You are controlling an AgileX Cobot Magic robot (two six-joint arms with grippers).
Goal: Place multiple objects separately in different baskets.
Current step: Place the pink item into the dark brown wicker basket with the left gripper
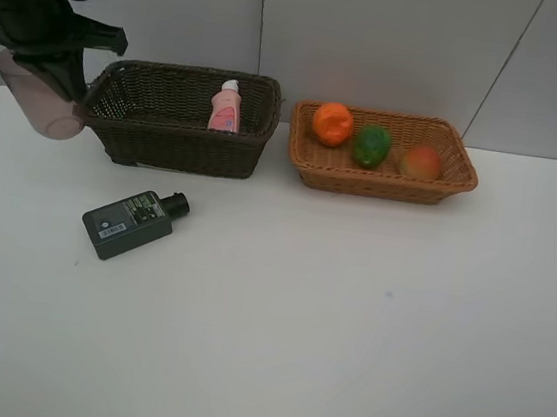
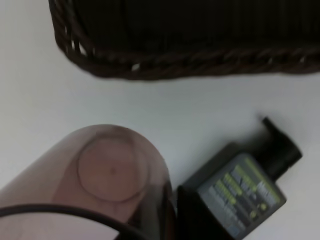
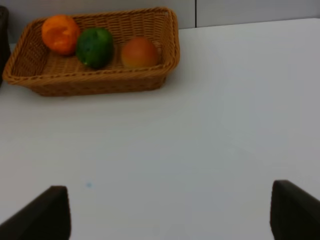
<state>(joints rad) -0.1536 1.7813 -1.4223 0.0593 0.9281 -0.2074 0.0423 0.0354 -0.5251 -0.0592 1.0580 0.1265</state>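
My left gripper (image 1: 46, 59) is shut on the translucent mauve cup (image 1: 46, 109), held in the air just left of the dark-brown basket (image 1: 180, 149). In the left wrist view the cup (image 2: 110, 175) is seen bottom-on. A pink bottle (image 1: 227, 107) stands inside the dark basket. The flat dark-green bottle (image 1: 131, 224) lies on the table in front of that basket, and also shows in the left wrist view (image 2: 240, 195). The tan basket (image 1: 382, 185) holds the tangerine (image 1: 332, 123), green fruit (image 1: 371, 146) and red-orange fruit (image 1: 421, 163). My right gripper (image 3: 172, 212) is open and empty.
The white table (image 1: 345, 327) meets a grey wall at the back. In the right wrist view the tan basket (image 3: 100, 82) with its three fruits lies far ahead of the fingers. The dark basket's wall (image 2: 200, 60) shows in the left wrist view.
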